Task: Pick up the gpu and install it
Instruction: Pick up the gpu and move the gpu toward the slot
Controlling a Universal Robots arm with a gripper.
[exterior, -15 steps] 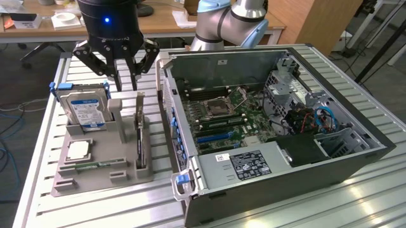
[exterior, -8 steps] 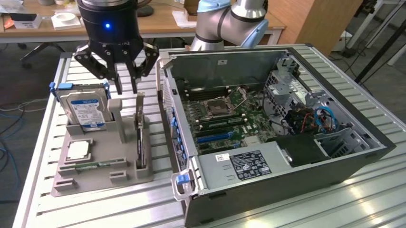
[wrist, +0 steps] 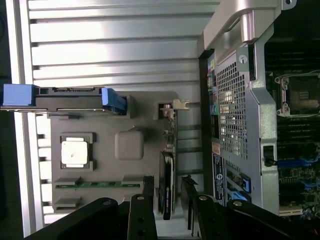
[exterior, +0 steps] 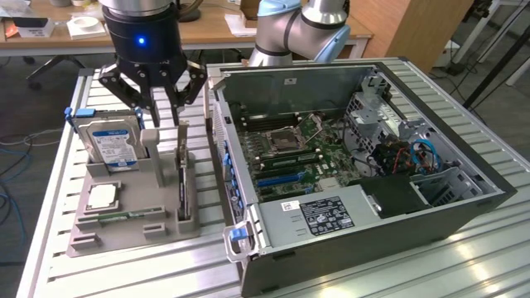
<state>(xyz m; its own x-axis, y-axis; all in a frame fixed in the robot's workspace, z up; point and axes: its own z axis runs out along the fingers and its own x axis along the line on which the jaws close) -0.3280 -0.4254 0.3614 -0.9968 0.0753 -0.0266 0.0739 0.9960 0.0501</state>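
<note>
The gpu (exterior: 183, 180) is a thin black card standing on its edge in a slot of the grey holder (exterior: 124, 239), between the hard drive and the computer case. My gripper (exterior: 161, 112) hangs open just above the card's far end. In the wrist view the gpu (wrist: 167, 165) is seen edge-on, and the gripper (wrist: 167, 184) has one black finger (wrist: 148, 192) on each side of it with a gap to the card. Nothing is held.
The blue-labelled hard drive (exterior: 112, 143) stands in the holder on the exterior view's left, with a processor chip (exterior: 101, 197) and a green memory stick (exterior: 124, 216) in front. The open computer case (exterior: 331, 217) lies on the right, its motherboard (exterior: 290, 149) exposed, all on a slatted metal table (exterior: 166, 273).
</note>
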